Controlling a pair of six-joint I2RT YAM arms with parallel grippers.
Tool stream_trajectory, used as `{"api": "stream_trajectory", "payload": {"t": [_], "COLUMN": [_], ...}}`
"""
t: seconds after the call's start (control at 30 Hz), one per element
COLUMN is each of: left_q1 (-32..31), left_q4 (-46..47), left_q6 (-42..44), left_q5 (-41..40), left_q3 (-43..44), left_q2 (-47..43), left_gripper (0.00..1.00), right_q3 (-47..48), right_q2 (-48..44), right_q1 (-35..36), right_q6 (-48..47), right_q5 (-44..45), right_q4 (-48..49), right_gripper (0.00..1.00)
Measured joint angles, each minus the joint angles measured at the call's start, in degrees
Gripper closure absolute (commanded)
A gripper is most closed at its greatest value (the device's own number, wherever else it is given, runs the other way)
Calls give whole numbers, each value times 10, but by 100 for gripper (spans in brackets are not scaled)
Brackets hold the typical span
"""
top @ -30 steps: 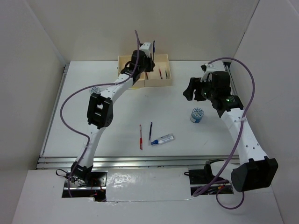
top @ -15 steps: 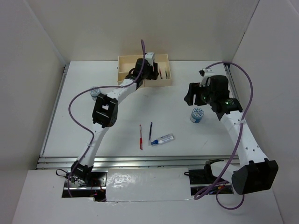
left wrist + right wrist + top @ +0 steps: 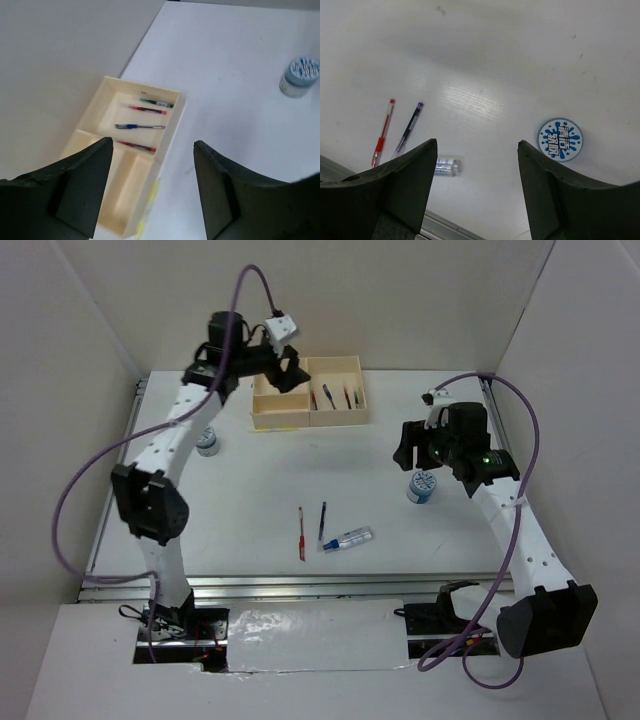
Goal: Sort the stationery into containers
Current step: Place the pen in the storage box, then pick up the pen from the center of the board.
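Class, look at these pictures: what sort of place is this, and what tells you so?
Probably a robotics lab test cell: a left arm and a right arm mounted at the edge of a white table, plain white walls around it, and loose pens plus a cream sorting box set out.

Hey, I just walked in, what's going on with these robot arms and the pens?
Two arms are sorting stationery into a cream box at the far edge of the table. The left gripper is open and empty, raised above the box, where four pens lie in one compartment. The right gripper hangs open near a blue-and-white cylinder without touching it. A red pen, a blue pen and a clear tube lie loose mid-table; a second cylinder stands at the left.
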Motion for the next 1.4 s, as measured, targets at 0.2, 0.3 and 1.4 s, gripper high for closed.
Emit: {"api": "stream_trajectory", "payload": {"t": [0.2,0.3,1.4], "left_q1": [6,-58,-221], "left_q4": [-343,-427,-368], "left_q6": [434,570,989], "left_q5": [85,65,-174], "left_q3": [-27,-140,-393], "left_q2": [-142,-156,-35], "left_gripper": [35,35,56], "right_q3": [0,0,-12], "right_q2": [-8,-8,-10], "right_q1": [2,3,-30], "right_q6": [-23,-27,-30], "right_q5": [-26,-36,-70], "right_q4": [-31,-41,-51], "right_gripper": [28,29,30]}}
